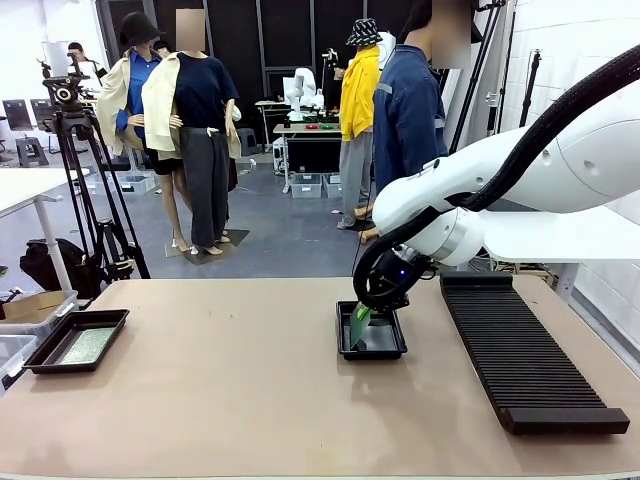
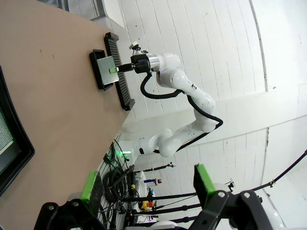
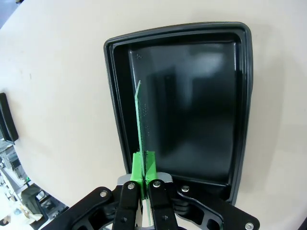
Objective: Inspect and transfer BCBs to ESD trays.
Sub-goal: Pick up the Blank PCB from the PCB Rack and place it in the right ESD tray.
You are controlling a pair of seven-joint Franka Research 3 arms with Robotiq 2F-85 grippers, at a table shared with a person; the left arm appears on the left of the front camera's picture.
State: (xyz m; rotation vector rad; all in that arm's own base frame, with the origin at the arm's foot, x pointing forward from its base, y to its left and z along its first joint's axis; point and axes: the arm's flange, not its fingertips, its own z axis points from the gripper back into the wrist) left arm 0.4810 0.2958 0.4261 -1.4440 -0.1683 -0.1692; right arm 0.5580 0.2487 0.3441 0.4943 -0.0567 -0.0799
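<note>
My right gripper [image 1: 372,312] is shut on a green BCB [image 1: 360,322] and holds it on edge, tilted, over the black ESD tray [image 1: 345,350] at the table's middle. Along the right wrist view that BCB [image 3: 142,115] runs edge-on from the closed pads [image 3: 137,165] along the left wall of the tray [image 3: 177,31], which holds nothing else. A second black tray [image 1: 40,362] at the table's left edge has a green board [image 1: 86,345] lying flat in it. My left gripper [image 2: 148,182] stands open high above the table, its green pads [image 2: 93,184] far apart.
A long black ribbed rack [image 1: 520,350] lies along the right side of the table, close to the middle tray. Clothed mannequins stand behind the far edge. Boxes [image 1: 25,312] sit off the left edge. Bare tabletop [image 1: 220,380] lies between the trays.
</note>
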